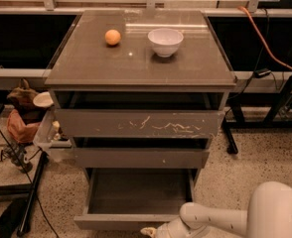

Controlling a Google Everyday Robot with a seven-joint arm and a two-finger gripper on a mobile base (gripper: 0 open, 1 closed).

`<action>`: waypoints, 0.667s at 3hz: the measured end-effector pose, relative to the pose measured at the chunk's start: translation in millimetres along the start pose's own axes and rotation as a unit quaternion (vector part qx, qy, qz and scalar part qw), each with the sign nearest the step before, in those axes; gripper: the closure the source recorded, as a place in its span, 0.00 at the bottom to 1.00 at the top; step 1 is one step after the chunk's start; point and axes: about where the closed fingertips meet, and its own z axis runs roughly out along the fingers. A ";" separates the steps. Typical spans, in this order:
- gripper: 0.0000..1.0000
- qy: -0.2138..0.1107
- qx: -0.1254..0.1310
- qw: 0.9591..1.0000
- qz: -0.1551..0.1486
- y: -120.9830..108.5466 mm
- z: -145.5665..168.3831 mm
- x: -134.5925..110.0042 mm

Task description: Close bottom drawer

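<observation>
Bottom drawer open; gripper at its front edge.
Bottom drawer (136,192) stands pulled out below the cabinet's (136,68) two upper fronts, its front running left to right. Gripper (151,230) sits against the outer face of that front, right of centre; its opening is not discernible. The drawer lies directly behind the gripper, so the push should go straight inward.

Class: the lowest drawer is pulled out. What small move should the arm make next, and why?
Probably press the gripper forward against the plain grey-brown front of the bottom drawer, towards the cabinet: that drawer stands pulled out, tray exposed, and the gripper sits at its front, right of centre.
</observation>
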 end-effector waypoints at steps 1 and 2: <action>0.00 -0.013 -0.016 1.000 0.000 -11.4 24.5 19.3; 0.00 0.004 -0.004 1.000 -0.020 -43.2 42.5 28.7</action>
